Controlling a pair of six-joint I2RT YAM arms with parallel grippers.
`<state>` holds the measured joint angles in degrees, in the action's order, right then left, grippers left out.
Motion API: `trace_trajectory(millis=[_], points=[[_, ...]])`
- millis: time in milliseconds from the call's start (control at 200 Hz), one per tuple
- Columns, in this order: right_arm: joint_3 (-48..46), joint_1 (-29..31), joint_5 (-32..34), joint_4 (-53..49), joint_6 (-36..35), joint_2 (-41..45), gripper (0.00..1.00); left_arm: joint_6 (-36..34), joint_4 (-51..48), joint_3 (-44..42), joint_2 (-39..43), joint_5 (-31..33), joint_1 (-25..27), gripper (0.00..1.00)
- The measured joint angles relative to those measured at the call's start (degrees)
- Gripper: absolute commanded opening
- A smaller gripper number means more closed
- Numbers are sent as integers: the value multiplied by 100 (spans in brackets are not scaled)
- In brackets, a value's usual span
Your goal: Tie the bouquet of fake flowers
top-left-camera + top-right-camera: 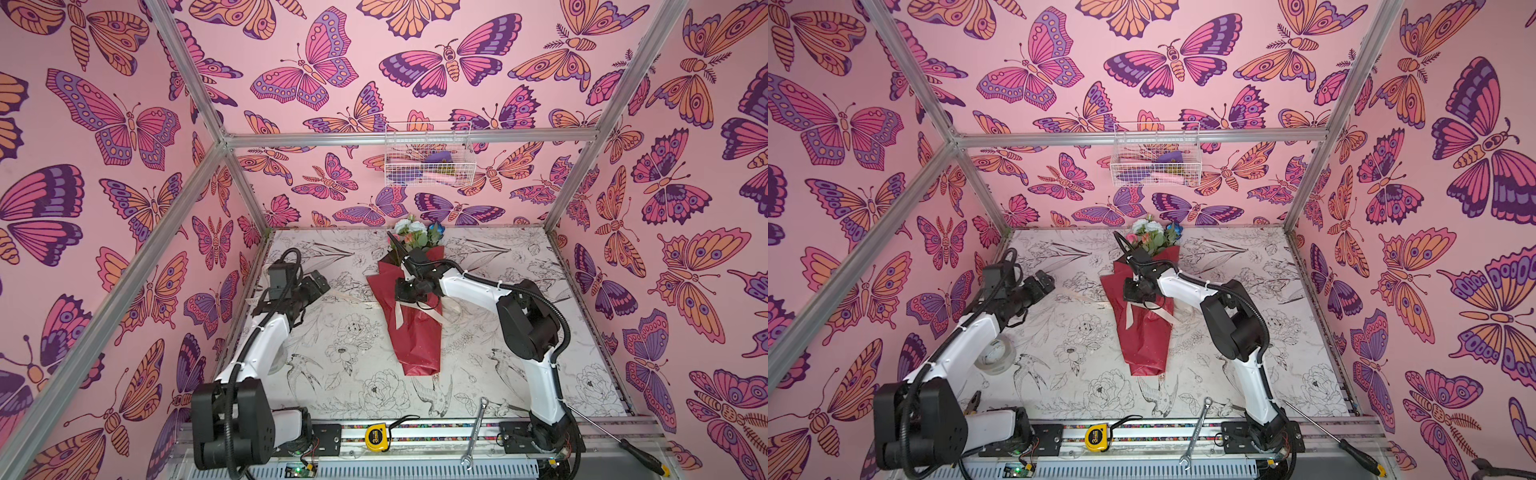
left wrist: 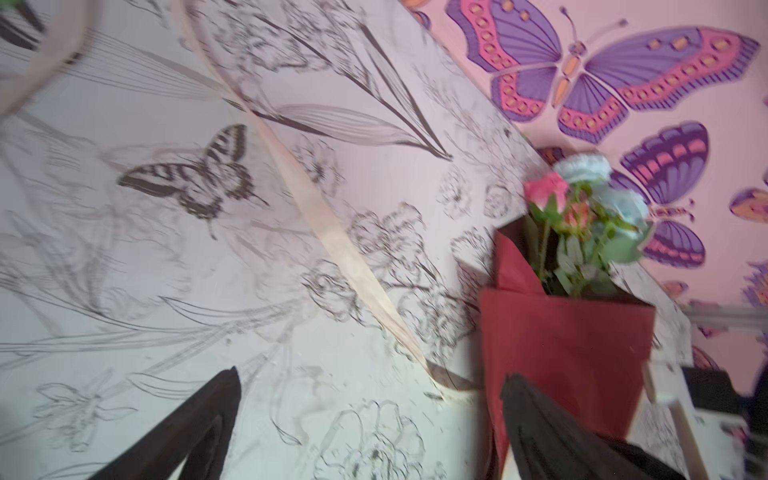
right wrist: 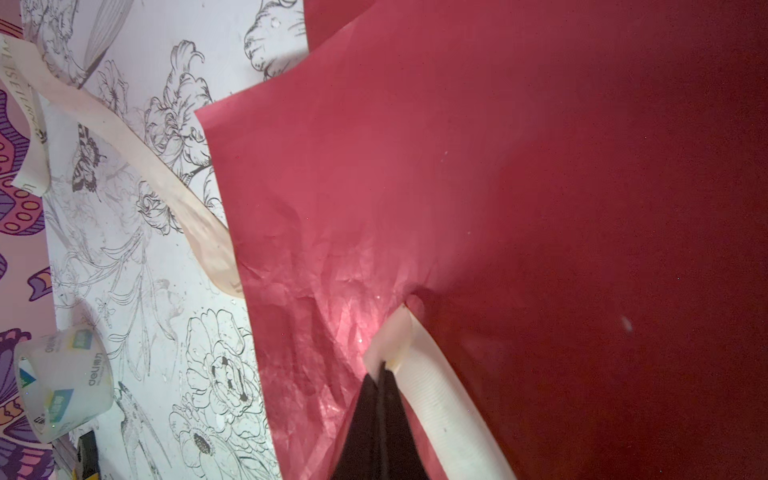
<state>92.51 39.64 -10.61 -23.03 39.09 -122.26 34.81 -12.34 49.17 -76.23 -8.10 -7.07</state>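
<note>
Though unclear overhead, right end effector tight on ribbon, left end effector agape.

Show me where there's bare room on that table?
Free: the front strip between the bouquet and the tape measure, and the far right corner behind the right arm. Crowded: the middle, where bouquet, ribbon and right pincer meet, and the left, with a tape roll under the left arm.

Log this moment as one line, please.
left hand: open, empty, apart from bouquet | right hand: shut on ribbon atop red wrap | bouquet: flat on table
</note>
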Motion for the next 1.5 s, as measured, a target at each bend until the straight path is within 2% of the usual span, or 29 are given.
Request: trace_trajectory(millis=[190,255,381,831,1227,1497], points=[[0,26,-63,48,-4,-2,0,334,-11,358,-686,98,-542,91],[17,26,-101,63,-4,-17,0,444,13,485,-844,214,-568,87],[101,26,-168,94,-4,-111,0,691,153,807,-1235,442,-584,86],[186,118,-302,90,39,-199,0,1832,382,2699,-3477,925,-706,80],[385,214,-275,-190,136,-389,0,1928,450,4177,-4951,1399,-717,68],[431,214,-251,-229,177,-437,0,1821,289,4658,-5327,1646,-717,65]])
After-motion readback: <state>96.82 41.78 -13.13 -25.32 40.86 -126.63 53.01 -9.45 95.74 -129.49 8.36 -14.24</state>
